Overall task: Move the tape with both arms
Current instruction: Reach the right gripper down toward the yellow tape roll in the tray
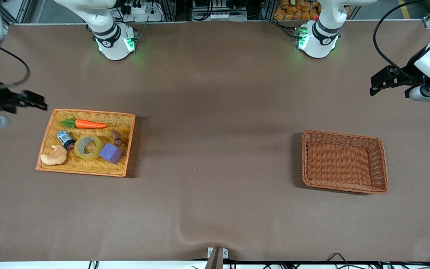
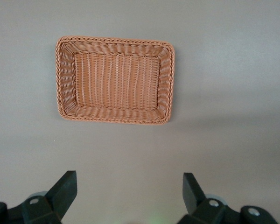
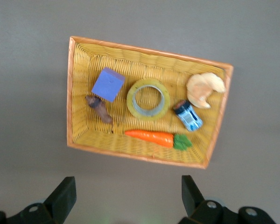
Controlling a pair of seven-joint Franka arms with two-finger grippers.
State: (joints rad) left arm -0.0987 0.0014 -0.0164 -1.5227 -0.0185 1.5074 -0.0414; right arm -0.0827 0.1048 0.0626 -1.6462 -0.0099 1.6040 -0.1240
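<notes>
A brown table spans the scene, with the two arm bases standing along its far edge. The right tool hangs over bare table at the right arm's end, just outside the yellow basket's far corner; its fingers are spread wide and hold nothing. The left tool hangs over the left arm's end of the table, farther from the front camera than the brown wicker basket, its fingers also wide apart and empty.

The tape lies flat in the yellow basket, its hole facing straight up, so the ring has no long axis across the table. It sits nearer the front camera than the right tool, well apart from it and lower. Around it lie a carrot, a small blue-and-white can, a croissant, a purple block just beside the roll, and a small brown piece. The tape is well apart from the wicker basket and the left tool.
</notes>
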